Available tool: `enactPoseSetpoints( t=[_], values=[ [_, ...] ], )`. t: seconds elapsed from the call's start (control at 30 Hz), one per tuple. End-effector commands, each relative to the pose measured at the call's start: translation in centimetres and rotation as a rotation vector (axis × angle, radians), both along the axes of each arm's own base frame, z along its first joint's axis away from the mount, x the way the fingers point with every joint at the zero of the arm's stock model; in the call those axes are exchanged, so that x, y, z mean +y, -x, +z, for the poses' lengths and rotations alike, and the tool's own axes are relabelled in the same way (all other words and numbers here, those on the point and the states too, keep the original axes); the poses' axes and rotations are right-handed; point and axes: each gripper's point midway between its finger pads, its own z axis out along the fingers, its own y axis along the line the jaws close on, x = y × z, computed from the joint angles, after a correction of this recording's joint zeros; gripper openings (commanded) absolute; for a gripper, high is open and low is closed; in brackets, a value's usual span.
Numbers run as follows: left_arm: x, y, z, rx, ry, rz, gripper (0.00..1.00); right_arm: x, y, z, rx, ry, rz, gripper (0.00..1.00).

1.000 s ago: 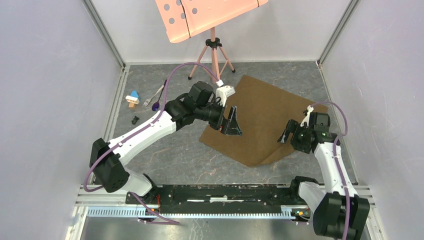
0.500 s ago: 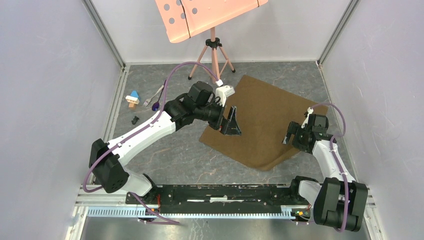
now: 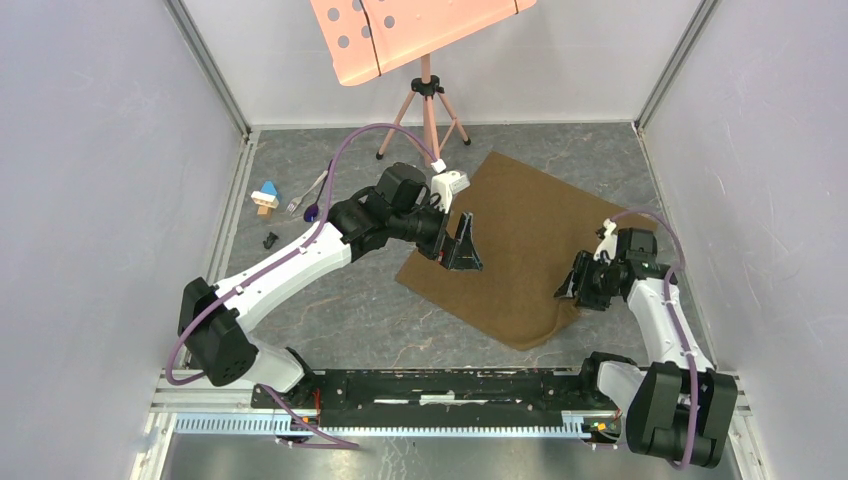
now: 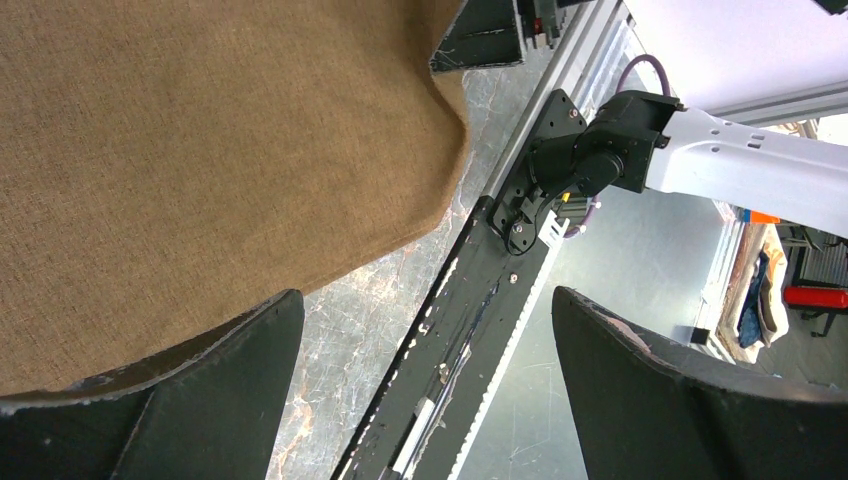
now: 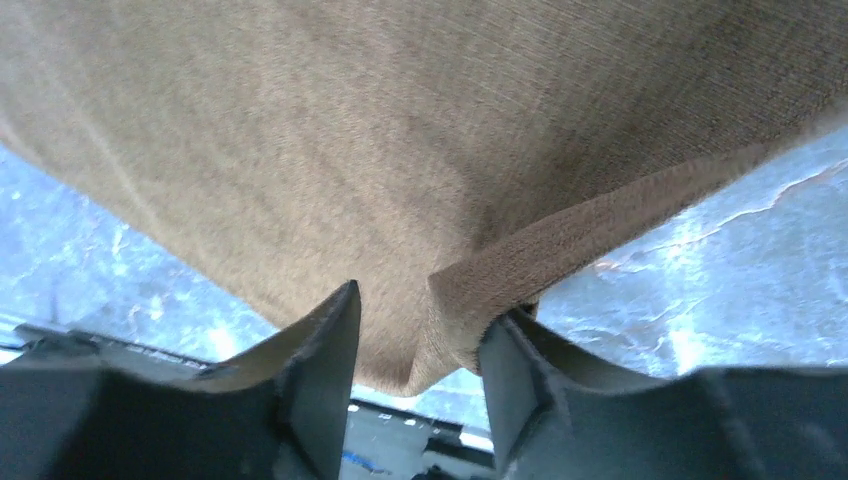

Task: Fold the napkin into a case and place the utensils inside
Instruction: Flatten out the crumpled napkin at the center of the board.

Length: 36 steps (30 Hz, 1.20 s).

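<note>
The olive-brown napkin (image 3: 510,240) lies spread open on the table, right of centre. My right gripper (image 3: 572,285) is at its near-right edge, closing on a fold of the cloth (image 5: 400,130), which bulges between the jaws (image 5: 420,330). My left gripper (image 3: 462,250) is open and empty, hovering over the napkin's left edge (image 4: 200,140), its jaws wide apart (image 4: 425,330). The silver fork (image 3: 305,195) and the purple-bowled spoon (image 3: 312,210) lie together at the far left of the table.
A blue, white and tan toy block (image 3: 265,197) and a tiny black piece (image 3: 270,240) sit near the utensils. A pink music stand on a tripod (image 3: 428,110) stands at the back. Walls close both sides.
My right gripper has moved nearer and slightly left with the napkin's right edge. The folded near-right corner has pulled out and the napkin's near corner has shifted right. The left arm has not moved.
</note>
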Motion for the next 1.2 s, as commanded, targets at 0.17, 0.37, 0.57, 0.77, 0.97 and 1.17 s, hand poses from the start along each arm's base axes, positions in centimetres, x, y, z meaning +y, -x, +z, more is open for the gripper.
enactPoseSetpoints(
  t=[0.17,0.37,0.57,0.77,0.97,1.17],
  values=[
    [0.2,-0.2,0.2,-0.05,0.007,-0.031,1.0,0.0,0.7,3.6,0.125,-0.046,-0.177,0.0],
    [0.2,-0.1,0.3,-0.049,0.012,-0.034,1.0,-3.9,-0.4,6.1,0.135,0.05,-0.522,0.0],
    [0.3,-0.1,0.6,-0.051,0.016,-0.032,1.0,-6.4,-3.6,9.4,-0.014,0.033,-0.746,0.0],
    [0.3,0.0,0.6,-0.051,0.017,-0.034,1.0,-7.8,-1.5,4.9,0.125,0.158,-0.764,0.0],
    [0.1,0.1,0.6,-0.04,0.023,-0.041,1.0,-8.9,-0.4,2.4,0.142,0.271,-0.653,0.0],
    [0.0,0.2,0.4,-0.021,0.028,-0.046,1.0,-5.4,-7.0,0.9,0.038,0.145,-0.359,0.0]
  ],
)
